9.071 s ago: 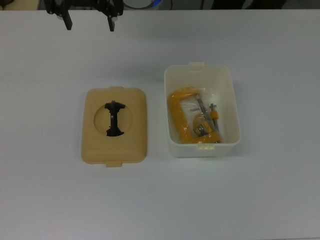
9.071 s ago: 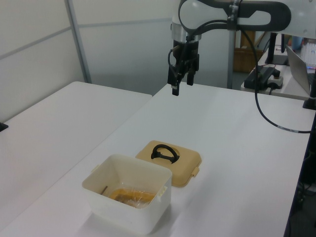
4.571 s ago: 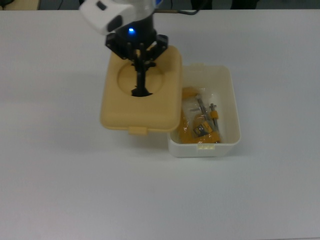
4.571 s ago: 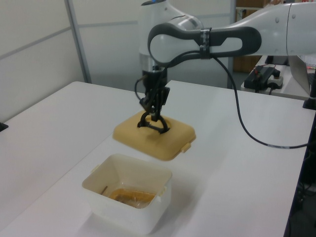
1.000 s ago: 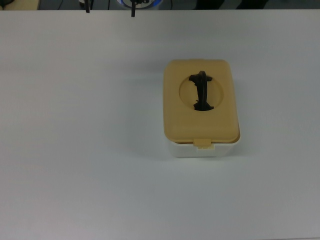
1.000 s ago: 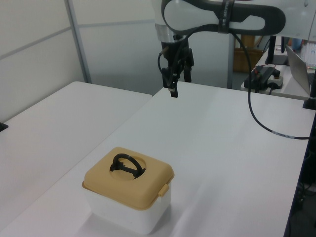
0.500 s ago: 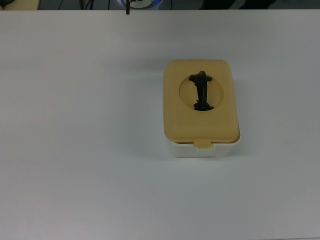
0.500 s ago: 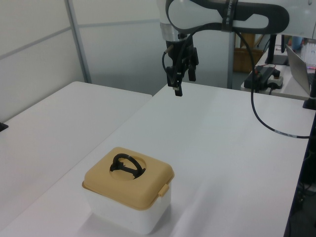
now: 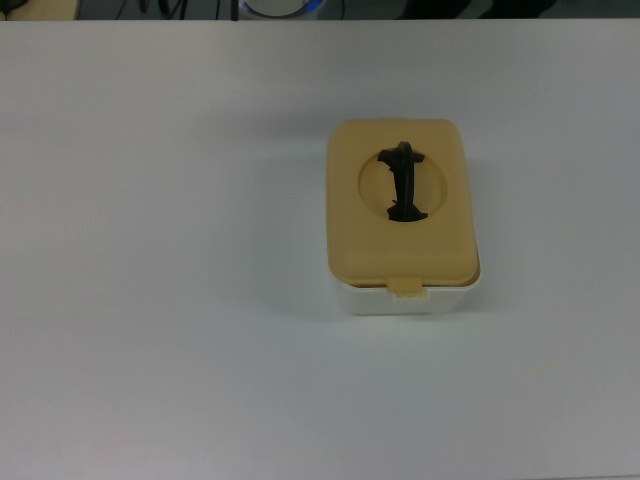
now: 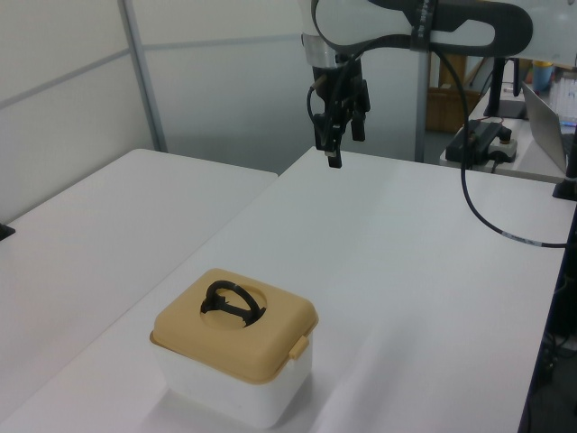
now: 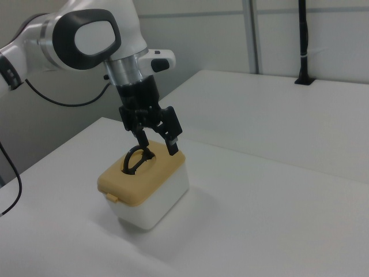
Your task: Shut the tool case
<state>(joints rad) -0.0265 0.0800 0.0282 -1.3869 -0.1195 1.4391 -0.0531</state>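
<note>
You have the tool case (image 10: 236, 361) sitting on the white table (image 10: 424, 298) with its tan lid (image 9: 400, 205) squarely over the white box, front tab lined up, so the closing looks done to you. The gripper (image 10: 341, 126) hangs well apart from it, high toward the table's far end in the left view, fingers spread and holding nothing. The black handle (image 9: 403, 182) runs along the lid's long axis, below and nearer the camera than the fingers.

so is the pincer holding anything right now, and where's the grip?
Nothing. The pincer hangs open and empty, away from the tool case; the lid sits on the box, its black handle free.
</note>
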